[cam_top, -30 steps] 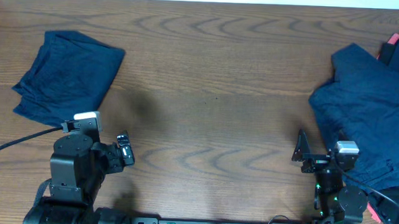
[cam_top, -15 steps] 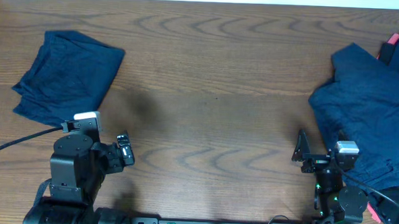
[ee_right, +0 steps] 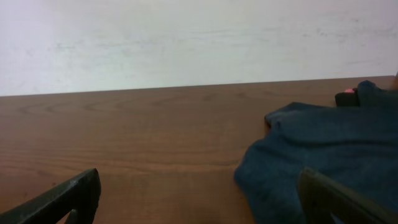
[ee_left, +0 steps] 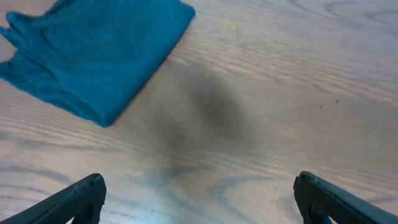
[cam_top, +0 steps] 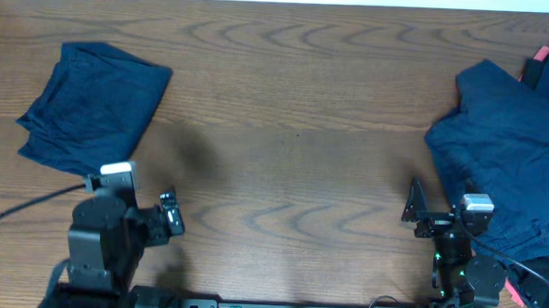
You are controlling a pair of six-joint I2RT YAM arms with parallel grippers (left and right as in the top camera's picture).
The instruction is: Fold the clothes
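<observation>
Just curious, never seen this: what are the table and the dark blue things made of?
The table looks like wood or wood-look laminate: brown, wavy grain, dull sheen. The folded garment at left and the pile at right look like soft matte cloth, maybe cotton: creased, draped, no shine.

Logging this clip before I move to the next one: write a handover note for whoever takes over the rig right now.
Left gripper: open, empty, above bare table.
Right gripper: open, empty, well above the table.
The folded garment, dark blue, lies at the far left, just beyond the left gripper. The pile of rumpled dark blue clothes sits at the right edge, beside the right gripper.
Done: one garment looks folded.
Left: the pile, apparently unfolded; neither gripper touches it.
</observation>
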